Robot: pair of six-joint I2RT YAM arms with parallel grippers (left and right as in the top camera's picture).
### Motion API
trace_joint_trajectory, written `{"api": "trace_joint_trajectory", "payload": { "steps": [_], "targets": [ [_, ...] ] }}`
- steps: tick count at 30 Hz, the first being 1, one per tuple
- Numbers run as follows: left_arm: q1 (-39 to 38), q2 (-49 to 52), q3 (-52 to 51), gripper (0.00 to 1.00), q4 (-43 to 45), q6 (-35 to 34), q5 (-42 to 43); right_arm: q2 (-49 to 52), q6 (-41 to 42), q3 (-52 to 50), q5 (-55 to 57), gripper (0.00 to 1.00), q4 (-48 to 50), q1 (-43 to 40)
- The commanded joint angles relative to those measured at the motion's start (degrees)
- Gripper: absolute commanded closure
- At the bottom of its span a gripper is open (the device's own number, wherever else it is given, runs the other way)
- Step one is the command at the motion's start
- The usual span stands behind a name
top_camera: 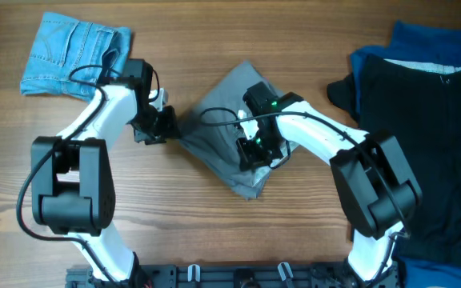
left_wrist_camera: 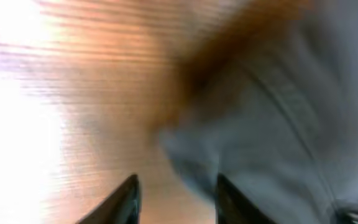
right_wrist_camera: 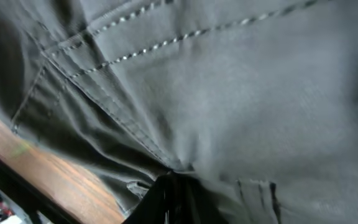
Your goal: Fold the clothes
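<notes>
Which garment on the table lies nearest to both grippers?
The grey cotton shorts in the middle: the left gripper and right gripper are at them. The light-blue denim shorts and black garment lie apart.

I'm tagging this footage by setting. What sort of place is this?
Probably a robotics lab bench, not a home: two white-and-black robot arms rise from a black rail at a wood-grain table, with folded light-blue denim shorts and crumpled grey cotton shorts laid out.

The cotton shorts (top_camera: 218, 108) lie between denim shorts (top_camera: 70, 52) left, garments (top_camera: 438, 120) right.
</notes>
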Motion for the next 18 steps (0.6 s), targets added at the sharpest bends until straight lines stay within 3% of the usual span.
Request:
{"api": "trace_joint_trajectory", "payload": {
  "steps": [1,3,4,5,6,9,14,18],
  "targets": [
    [-0.24,-2.80,4.24,0.70,-3.65,-0.13,18.56,-8.22,0.57,4.22,6.84,0.87,1.22,-2.64],
    [-1.95,-2.69,4.09,0.64,-5.05,-0.13,20.13,-12.87,5.79,4.61,11.54,0.87,1.95,-4.46],
    [-3.48,-2.58,3.02,0.47,-5.18,-0.44,19.71,-16.00,7.69,4.61,13.97,0.87,2.56,-6.10],
    [-4.68,-2.58,1.88,0.42,-4.74,-1.84,19.67,-17.53,7.67,4.61,14.03,0.87,2.93,-7.15],
    [-6.14,-2.54,0.09,0.46,-3.28,-4.15,19.69,-19.04,7.67,4.61,14.05,0.86,3.10,-8.26],
    [-9.66,-1.79,-6.64,0.96,3.98,-14.64,18.47,-20.09,7.63,4.61,14.03,0.86,2.95,-9.97],
    [-8.87,0.42,-14.53,0.96,16.83,-32.33,9.84,-20.04,7.61,4.61,14.10,0.85,3.48,-9.99],
    [-2.40,1.03,-14.14,0.96,32.76,-34.01,9.07,-20.04,7.45,4.61,14.08,0.83,5.77,-9.99]
  ]
}}
